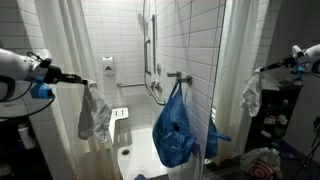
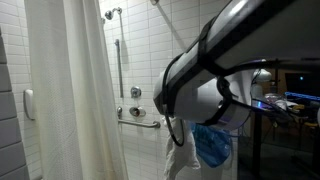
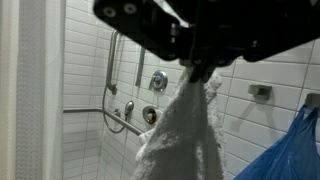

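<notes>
My gripper (image 1: 86,82) is shut on the top of a white towel (image 1: 95,116), which hangs limp below it in front of the shower stall. In the wrist view the gripper (image 3: 200,68) pinches the towel (image 3: 185,135) against the tiled wall background. In an exterior view the towel (image 2: 183,155) hangs under my arm, whose body hides the fingers. A blue plastic bag (image 1: 175,132) hangs from a wall hook to the right of the towel. The bag also shows in the other exterior view (image 2: 212,146) and in the wrist view (image 3: 290,150).
A white shower curtain (image 1: 60,50) hangs behind the towel, also seen close up (image 2: 70,90). The tiled wall carries grab bars (image 1: 151,50), a valve (image 3: 158,80) and a folding seat (image 1: 121,113). A mirrored panel (image 1: 270,100) at right reflects the arm and the towel.
</notes>
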